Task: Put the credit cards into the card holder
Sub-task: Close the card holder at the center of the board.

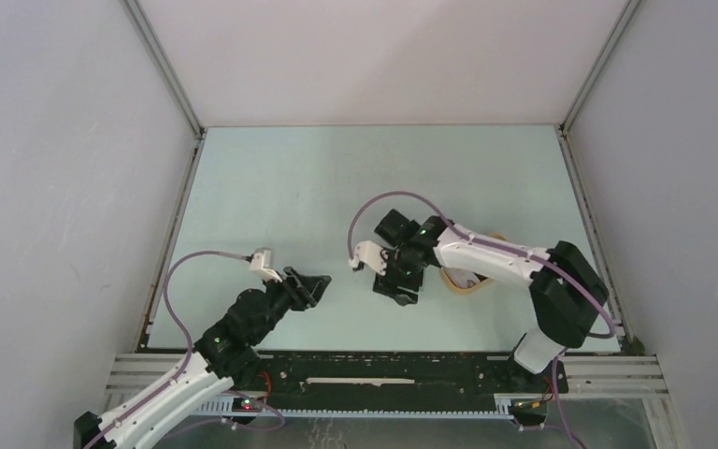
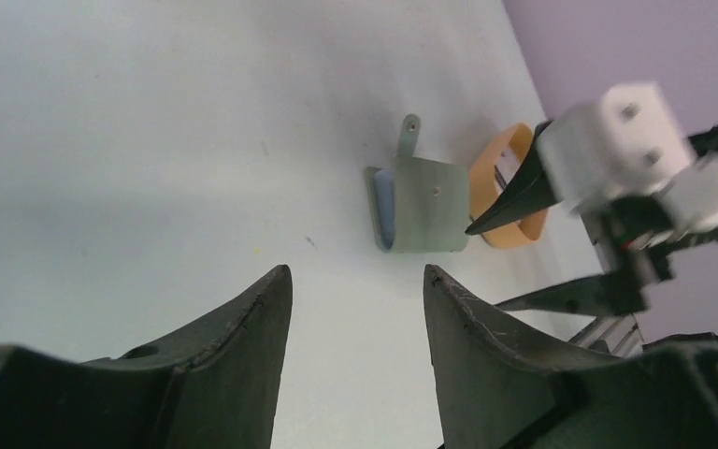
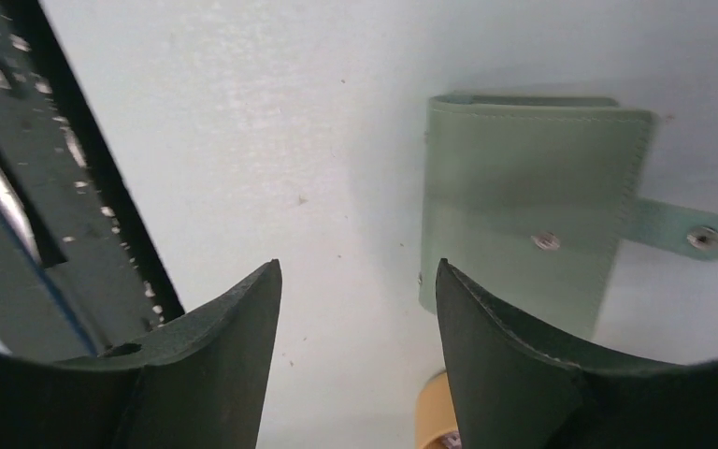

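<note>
The far half of the pale green worktop point(image 1: 374, 168) lies bare from side to side, giving wide passage there. Grey panel walls point(image 1: 47, 187) shut it in on 3 sides: left, right and back. A black slotted rail point(image 3: 56, 187) bounds the near edge. Right of centre things crowd together. The right claw point(image 3: 359, 267) hangs low with its 2 fingers spread, 1 of them overlapping the edge of the flat grey-green wallet point(image 3: 524, 215). A tan-yellow oval tray point(image 2: 509, 187) lies just beside the wallet on its right side. The left claw point(image 2: 356, 271), fingers parted around nothing, faces the wallet across bare worktop.
</note>
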`<state>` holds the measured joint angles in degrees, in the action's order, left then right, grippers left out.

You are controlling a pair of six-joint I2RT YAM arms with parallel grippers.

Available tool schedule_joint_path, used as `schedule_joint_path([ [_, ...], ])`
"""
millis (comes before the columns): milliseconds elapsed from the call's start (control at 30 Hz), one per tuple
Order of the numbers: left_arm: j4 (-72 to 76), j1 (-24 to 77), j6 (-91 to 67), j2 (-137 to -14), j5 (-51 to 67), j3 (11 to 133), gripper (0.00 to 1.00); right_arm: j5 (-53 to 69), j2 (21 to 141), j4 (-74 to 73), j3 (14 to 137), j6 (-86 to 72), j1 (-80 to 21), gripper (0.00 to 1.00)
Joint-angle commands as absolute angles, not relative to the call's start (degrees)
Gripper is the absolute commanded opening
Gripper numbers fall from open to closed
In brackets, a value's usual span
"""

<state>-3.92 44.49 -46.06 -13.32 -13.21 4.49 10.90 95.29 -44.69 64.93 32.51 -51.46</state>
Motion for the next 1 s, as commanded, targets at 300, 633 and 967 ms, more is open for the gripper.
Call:
schedule_joint_path([
  [300, 26.54, 44.26, -45.60, -34.39, -0.61, 4.89, 0.57, 31.22, 87.86, -46.03, 71.62, 31.42, -31.93, 0.59],
  [633, 42.58, 45.44, -44.66, -69.96, 10.35, 21.07, 0.27, 39.07, 103.27, -50.02, 82.10, 26.31, -19.95, 0.51],
  [967, 43.07, 46.03, -44.39, -88.41, 13.11, 32.03, 0.21, 45.22, 118.35, -58.07, 95.44, 28.22, -16.42, 0.50],
])
